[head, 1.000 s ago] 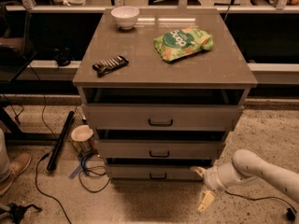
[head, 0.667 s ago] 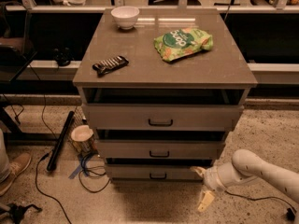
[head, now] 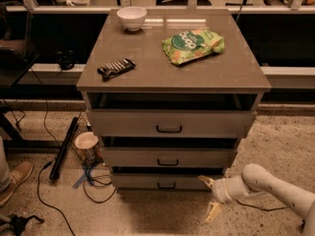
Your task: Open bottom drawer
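The bottom drawer [head: 147, 182] is the lowest of three grey-beige drawer fronts in the cabinet, with a small black bar handle [head: 166, 185]. It stands out slightly, with a dark gap above it. My gripper [head: 210, 195] is low at the drawer's right front corner, to the right of the handle and not touching it. Its two pale fingers are spread apart, one [head: 205, 181] near the drawer corner and one [head: 213, 212] pointing down toward the floor. It holds nothing. The white arm [head: 275, 191] comes in from the lower right.
The middle drawer [head: 167, 157] and top drawer [head: 169, 124] sit above. On the cabinet top [head: 236, 68] are a white bowl [head: 132, 17], a green chip bag [head: 192, 45] and a dark snack bar [head: 116, 68]. Left on the floor are a cup [head: 86, 144], a black bar [head: 63, 149], cables [head: 93, 181] and a shoe [head: 14, 180].
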Tool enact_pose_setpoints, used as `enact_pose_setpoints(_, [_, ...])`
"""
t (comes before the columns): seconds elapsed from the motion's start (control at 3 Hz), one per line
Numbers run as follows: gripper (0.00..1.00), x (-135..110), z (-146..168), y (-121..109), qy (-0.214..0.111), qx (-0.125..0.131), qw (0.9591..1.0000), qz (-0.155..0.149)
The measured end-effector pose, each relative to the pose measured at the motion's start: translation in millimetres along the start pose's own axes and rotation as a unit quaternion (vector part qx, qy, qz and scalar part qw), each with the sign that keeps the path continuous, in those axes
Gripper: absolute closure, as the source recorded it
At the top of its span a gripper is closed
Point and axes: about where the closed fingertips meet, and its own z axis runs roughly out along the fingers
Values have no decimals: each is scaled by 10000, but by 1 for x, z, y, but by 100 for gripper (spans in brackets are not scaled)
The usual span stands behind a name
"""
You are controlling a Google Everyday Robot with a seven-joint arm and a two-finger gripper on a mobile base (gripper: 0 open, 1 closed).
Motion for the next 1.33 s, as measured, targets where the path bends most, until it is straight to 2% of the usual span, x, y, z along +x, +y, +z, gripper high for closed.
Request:
enact_pose_setpoints(0.33, [0,18,20,-11,-4,93,9998,-154])
enact_pose_setpoints(0.67, [0,17,20,-11,-4,93,9998,-154])
enact_pose_setpoints(1.0, [0,29,35,-19,48,92,9994,-320])
enact_pose_setpoints(1.33, [0,47,53,-32,243,194,9976,-613])
